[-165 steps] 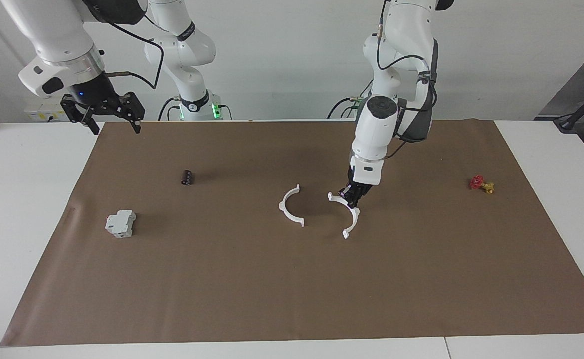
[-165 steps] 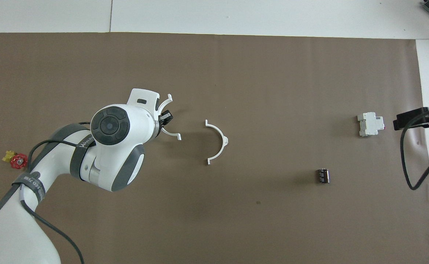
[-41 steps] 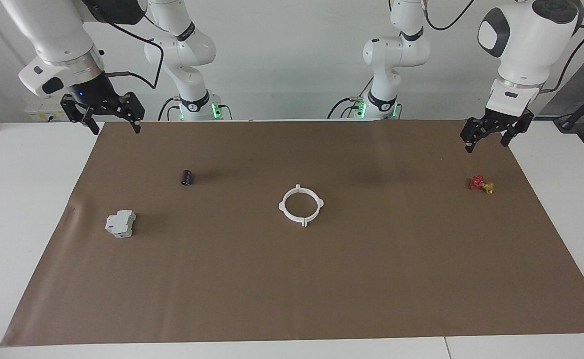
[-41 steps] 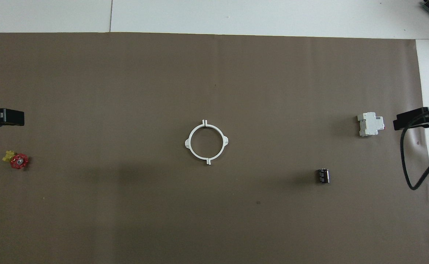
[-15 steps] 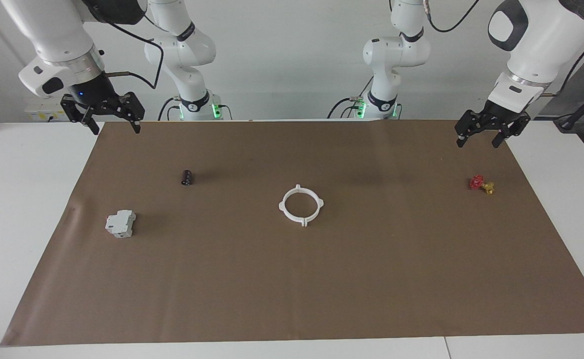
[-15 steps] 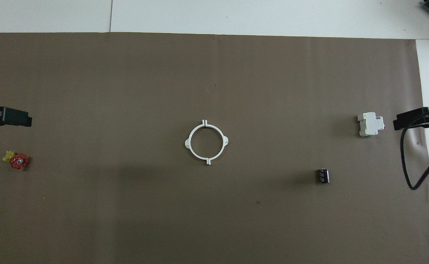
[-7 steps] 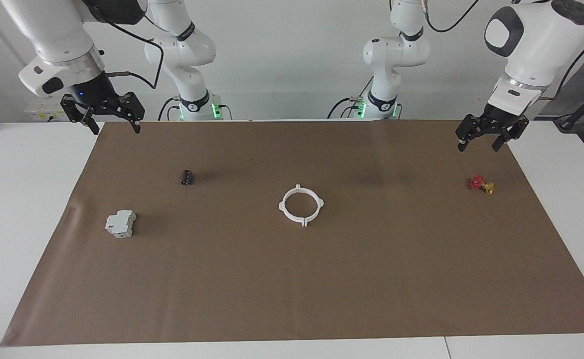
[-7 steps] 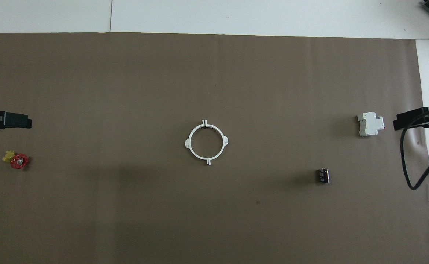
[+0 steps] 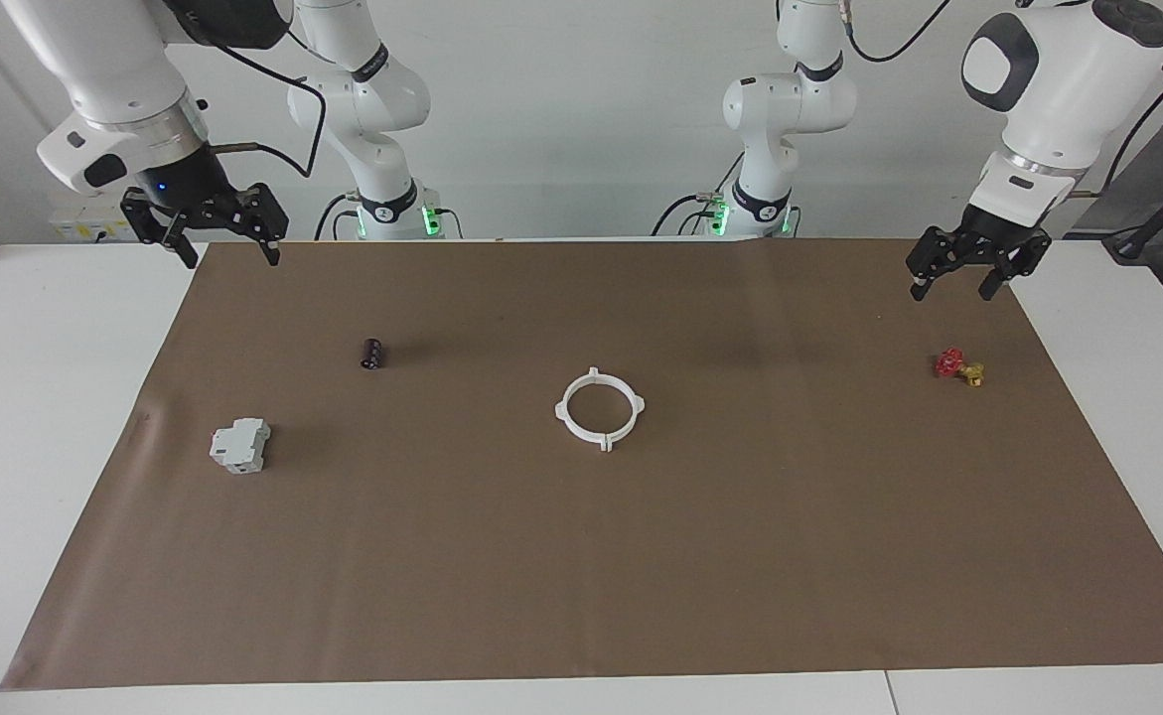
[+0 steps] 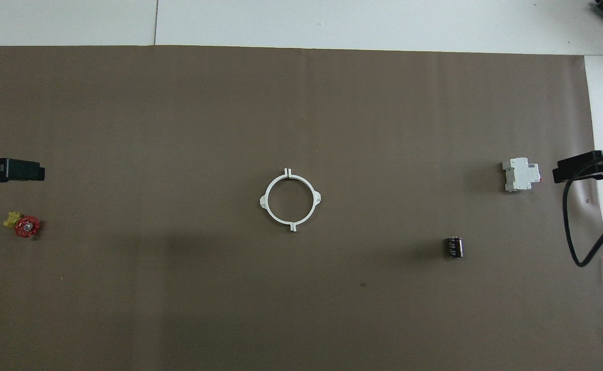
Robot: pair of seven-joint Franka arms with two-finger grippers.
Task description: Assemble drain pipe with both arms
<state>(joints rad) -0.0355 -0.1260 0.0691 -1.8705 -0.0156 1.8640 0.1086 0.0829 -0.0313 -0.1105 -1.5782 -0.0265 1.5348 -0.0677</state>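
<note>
Currently the drain pipe (image 9: 599, 409) lies as one closed ring at the middle of the brown mat (image 9: 581, 556), untouched. Left gripper (image 9: 969, 273) hangs over the mat's edge near the red valve (image 9: 958, 366), fingers spread, holding nothing. Right gripper (image 9: 207, 230) waits over the opposite edge, likewise spread and empty.

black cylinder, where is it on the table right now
The black cylinder lies on the brown mat toward the right arm's end, between the white ring and the grey-white block, nearer to the robots than both.
</note>
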